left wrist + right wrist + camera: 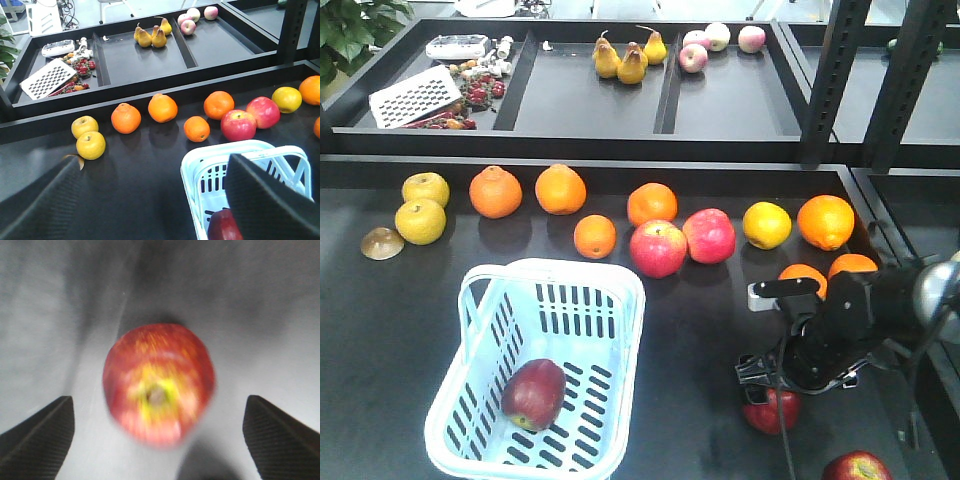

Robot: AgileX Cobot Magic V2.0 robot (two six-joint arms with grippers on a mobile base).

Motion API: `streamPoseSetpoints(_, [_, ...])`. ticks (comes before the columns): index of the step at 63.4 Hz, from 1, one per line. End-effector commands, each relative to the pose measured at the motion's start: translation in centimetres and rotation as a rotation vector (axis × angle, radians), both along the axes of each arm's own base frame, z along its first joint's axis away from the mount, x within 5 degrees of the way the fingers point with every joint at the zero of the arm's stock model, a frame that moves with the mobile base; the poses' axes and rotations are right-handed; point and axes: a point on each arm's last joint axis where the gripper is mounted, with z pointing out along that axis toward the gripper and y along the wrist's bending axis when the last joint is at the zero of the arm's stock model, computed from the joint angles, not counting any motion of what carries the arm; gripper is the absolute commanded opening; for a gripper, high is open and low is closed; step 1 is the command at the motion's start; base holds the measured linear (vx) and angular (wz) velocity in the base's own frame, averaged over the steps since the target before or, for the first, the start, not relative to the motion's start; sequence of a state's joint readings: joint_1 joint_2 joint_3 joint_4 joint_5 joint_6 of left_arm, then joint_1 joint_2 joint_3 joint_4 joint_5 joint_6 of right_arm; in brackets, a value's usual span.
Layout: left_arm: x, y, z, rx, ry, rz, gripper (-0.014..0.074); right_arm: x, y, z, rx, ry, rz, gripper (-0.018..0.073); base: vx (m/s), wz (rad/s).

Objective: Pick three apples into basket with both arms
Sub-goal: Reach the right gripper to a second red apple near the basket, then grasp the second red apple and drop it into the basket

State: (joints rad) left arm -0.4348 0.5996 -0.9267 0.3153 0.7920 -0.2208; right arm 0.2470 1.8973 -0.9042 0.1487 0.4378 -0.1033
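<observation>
On the dark table [700, 330] the pale blue basket [610, 300] stands at the near left, and one dark maroon apple [533, 393] lies on its slotted bottom, toward the near side.

The right hand [159, 432] hangs directly over a second apple [159, 390] that sits on the table right of the basket — the wrist view is blurred, but it shows the fruit stem-up, yellow-green around the stem, between two widely spread black fingers [37, 437] that do not touch it. So the right hand is released. In the front view this apple is half hidden under the black arm [840, 325].

A third apple [857, 466] rests at the near edge, just right of that one.

The left hand [160, 200] is held back on the near side, out of the front view, fingers parted, gripping nothing.
</observation>
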Motion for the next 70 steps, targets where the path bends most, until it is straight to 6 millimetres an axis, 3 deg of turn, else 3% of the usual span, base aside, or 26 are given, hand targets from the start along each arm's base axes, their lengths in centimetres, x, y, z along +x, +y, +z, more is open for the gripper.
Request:
streamPoseSetpoints(1, [0.0,-0.1,1.3,-0.024,-0.083,-0.012,0.0558,1.2,0.1,0.5,0.017,-0.087,-0.006,0.0631,0.00,0.00])
streamPoseSetpoints(12, [0.0,-0.1,1.3,-0.024,-0.083,-0.012,0.0558,1.2,0.0,-0.8,0.008,-0.051,-0.008,0.0573,0.00,0.00])
streamPoseSetpoints(21, [0.0,-0.1,1.3,-0.024,-0.083,-0.012,0.0558,1.1,0.0,-0.9,0.006,-0.040,-0.006,0.0404,0.00,0.00])
streamPoseSetpoints(29, [0.0,-0.1,1.3,-0.024,-0.083,-0.012,0.0558,0.9,0.0,0.4,0.012,-0.048,-0.002,0.0305,0.00,0.00])
streamPoseSetpoints(45, [0.0,-0.1,1.3,-0.024,-0.083,-0.012,0.0558,-1.4,2.8,7.3,0.065,-0.168,0.107,0.0292,0.00,0.00])
streamPoseSetpoints(61, [0.0,-0.1,1.3,-0.024,-0.083,-0.012,0.0558,-8.2,8.7,15.6,0.233,-0.336,0.302,0.0292,0.00,0.00])
streamPoseSetpoints(70, [0.0,-0.1,1.3,-0.024,-0.083,-0.012,0.0558,-11.4,11.9,17.6,0.338,-0.422,0.415,0.0292,0.00,0.00])
